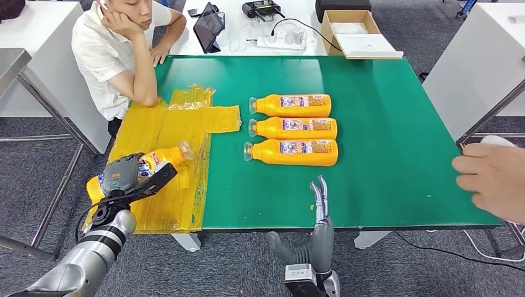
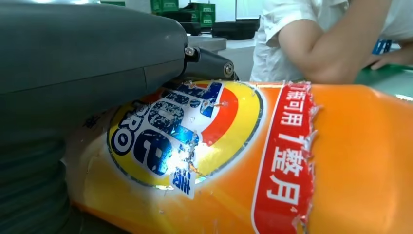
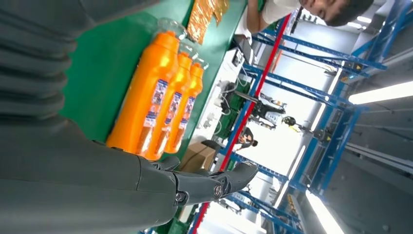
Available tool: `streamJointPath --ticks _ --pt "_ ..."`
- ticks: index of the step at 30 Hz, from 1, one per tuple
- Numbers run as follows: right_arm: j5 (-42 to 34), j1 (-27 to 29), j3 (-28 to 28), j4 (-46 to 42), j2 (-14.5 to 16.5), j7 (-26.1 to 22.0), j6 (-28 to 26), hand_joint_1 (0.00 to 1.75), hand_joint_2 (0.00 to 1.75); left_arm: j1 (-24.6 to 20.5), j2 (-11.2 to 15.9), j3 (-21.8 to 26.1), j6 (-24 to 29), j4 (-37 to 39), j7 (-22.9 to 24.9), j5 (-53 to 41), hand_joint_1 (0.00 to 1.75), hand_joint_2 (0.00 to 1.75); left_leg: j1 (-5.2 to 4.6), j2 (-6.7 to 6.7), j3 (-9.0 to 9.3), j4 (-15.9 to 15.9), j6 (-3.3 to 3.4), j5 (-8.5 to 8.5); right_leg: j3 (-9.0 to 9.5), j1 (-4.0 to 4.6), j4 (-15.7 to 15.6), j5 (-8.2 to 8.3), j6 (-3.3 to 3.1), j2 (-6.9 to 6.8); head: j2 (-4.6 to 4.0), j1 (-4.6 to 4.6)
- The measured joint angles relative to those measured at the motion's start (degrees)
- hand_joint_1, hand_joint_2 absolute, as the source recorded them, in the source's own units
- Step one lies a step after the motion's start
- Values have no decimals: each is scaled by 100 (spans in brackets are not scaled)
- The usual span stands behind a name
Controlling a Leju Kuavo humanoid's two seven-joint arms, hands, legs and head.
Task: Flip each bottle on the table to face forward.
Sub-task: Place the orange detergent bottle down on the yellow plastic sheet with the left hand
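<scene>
Three orange bottles point(image 1: 293, 129) lying side by side, fourth bottle point(image 1: 143, 169) held above yellow film

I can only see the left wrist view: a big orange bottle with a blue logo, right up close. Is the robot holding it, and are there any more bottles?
Observer: Yes. In the head view the left robot hand grips that bottle above the yellow plastic sheet.
Operator: And other bottles?
Observer: Three more bottles lie side by side on the green table, caps pointing towards the sheet.
Operator: What is the other hand doing?
Observer: The right robot hand holds nothing, fingers straight, at the table's near edge.
</scene>
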Motion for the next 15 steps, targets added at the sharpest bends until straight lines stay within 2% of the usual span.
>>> streamJointPath --ticks 3,4,5,7,8,9,12,15 --pt "-27 -4 34 67 -11 -2 4 0 0 -177 52 -31 -97 289 -27 -9 175 175 -1 1 0 0 0 -2 1 -1 -2 0 0 0 1 -1" --pt "-34 -4 42 87 -14 -3 7 0 0 -212 64 -39 -172 352 -82 16 169 175 -1 1 1 0 0 -2 1 -1 -3 -1 -1 0 1 -1" --pt "-45 -4 50 109 -17 -4 11 0 0 -245 74 -44 -282 405 -174 68 141 175 -1 1 2 0 0 -2 1 0 -4 -1 -1 0 1 -1" --pt "-70 -6 58 155 -20 -7 28 0 0 -308 85 -45 -612 475 -444 249 57 175 -1 -1 5 0 0 -2 5 0 -4 -1 -1 -2 1 -1" --pt "-84 -10 61 180 -21 -9 39 0 0 -341 90 -43 -830 497 -609 374 20 175 -1 -4 9 0 0 -1 9 0 -3 -1 -1 -4 1 -2" --pt "-98 -15 62 205 -21 -12 52 0 0 -368 94 -41 -1070 509 -787 507 6 175 -1 -8 12 0 0 -1 14 0 -3 -1 -1 -7 0 -3" --pt "-131 -37 64 278 -21 -26 83 0 0 -405 103 -36 -1729 517 -1315 883 3 175 -1 -27 21 -1 -1 2 26 -1 -2 -3 -3 -19 1 -3" --pt "-142 -57 64 334 -19 -32 97 0 0 -403 100 -36 -1992 514 -1578 1036 0 175 -2 -35 28 -1 -2 3 37 -2 -1 -4 -3 -28 1 -2"
